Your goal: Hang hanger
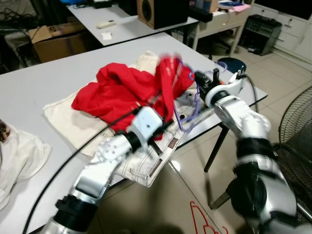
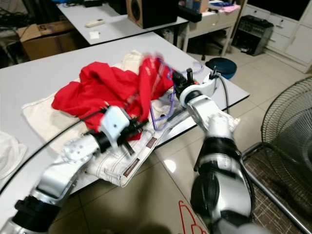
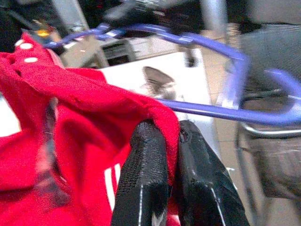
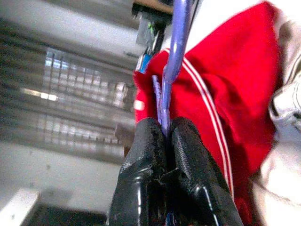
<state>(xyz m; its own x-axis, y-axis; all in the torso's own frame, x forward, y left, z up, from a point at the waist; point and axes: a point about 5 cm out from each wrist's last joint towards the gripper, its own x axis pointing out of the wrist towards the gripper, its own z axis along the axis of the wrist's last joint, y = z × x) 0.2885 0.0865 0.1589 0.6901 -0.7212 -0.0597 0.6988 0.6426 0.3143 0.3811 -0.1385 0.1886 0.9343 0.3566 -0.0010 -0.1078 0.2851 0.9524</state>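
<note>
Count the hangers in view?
2. A purple hanger at the table edge, pinched by the right gripper and partly inside the red garment; a red hanger on the floor. More may be hidden under the clothes.

On the desk point(image 1: 44, 83) lies a garment point(image 1: 114, 92) over a cloth point(image 1: 63, 119). The hanger point(image 1: 187, 112) stands at its right, near the desk's right edge. A fan point(image 1: 297, 122) is far right.
</note>
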